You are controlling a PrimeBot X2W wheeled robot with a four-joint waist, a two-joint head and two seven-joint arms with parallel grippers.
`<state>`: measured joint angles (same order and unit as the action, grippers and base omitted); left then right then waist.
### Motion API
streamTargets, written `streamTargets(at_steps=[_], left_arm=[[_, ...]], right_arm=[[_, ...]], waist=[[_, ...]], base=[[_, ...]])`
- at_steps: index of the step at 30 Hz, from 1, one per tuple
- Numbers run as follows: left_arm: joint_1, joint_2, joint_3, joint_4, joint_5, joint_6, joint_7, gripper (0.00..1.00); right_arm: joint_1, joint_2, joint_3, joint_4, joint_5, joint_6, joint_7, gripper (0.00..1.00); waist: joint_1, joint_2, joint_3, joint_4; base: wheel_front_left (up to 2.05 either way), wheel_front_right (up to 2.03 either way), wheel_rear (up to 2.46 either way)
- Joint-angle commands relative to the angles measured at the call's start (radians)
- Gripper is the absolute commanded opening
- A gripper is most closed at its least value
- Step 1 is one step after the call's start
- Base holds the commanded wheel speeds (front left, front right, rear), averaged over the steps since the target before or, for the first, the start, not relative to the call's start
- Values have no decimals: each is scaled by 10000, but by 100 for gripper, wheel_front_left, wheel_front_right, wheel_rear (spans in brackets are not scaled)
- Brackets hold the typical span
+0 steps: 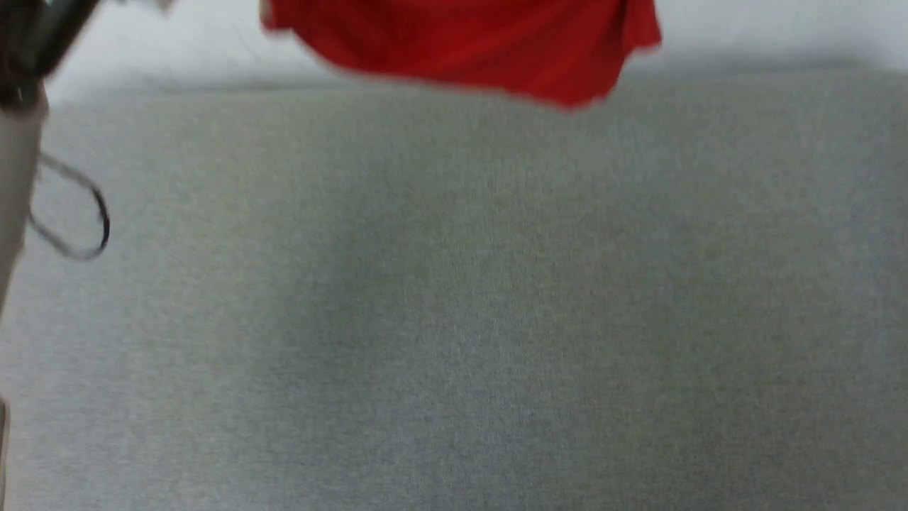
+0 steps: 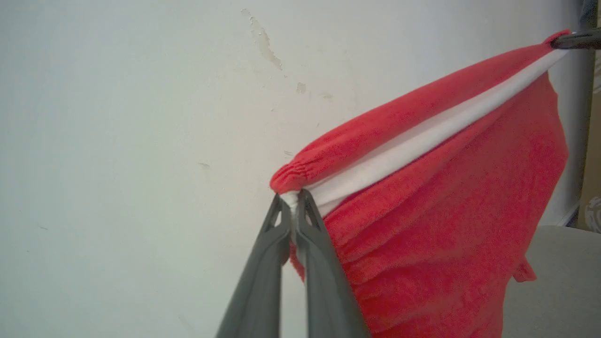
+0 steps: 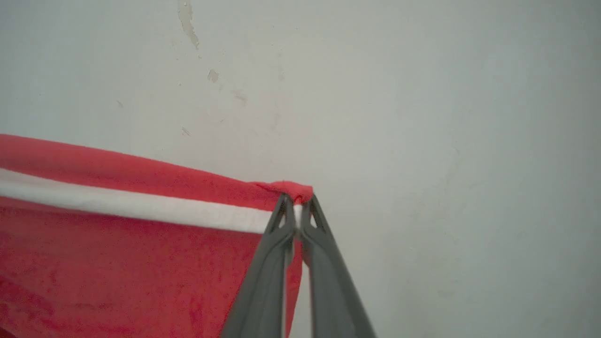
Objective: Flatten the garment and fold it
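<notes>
Left gripper [image 2: 293,201] clamped tight on the garment [image 2: 446,234] at its gathered waistband corner, right gripper [image 3: 296,203] pinching the opposite corner, red fabric stretched between them, hanging below, white wall [image 3: 446,117] beyond

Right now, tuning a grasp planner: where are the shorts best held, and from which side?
Probably both ends of the white stripe, approached from the robot's side. The left end effector and right end effector pinch there, so the stripe runs taut and the shorts hang below it.
</notes>
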<state>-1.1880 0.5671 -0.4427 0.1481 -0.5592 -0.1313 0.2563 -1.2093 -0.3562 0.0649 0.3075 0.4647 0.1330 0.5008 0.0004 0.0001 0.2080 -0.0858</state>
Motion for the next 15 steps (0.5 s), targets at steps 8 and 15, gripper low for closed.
streamTargets(at_steps=[8, 15], left_arm=[[-2147, -1335, -168, 3095, 381, 24, -2335, 0], [-1689, -2079, -880, 4923, 658, 15, -3763, 0]], right_arm=[[-1603, 440, 605, 2526, -792, -23, -2102, 0], [-1013, 633, 1649, 3624, -536, -23, -3159, 0]], waist=[[-4, -1, 2716, -475], [-4, -1, 3051, -267]], base=[[0, 0, 0], [0, 0, 0]])
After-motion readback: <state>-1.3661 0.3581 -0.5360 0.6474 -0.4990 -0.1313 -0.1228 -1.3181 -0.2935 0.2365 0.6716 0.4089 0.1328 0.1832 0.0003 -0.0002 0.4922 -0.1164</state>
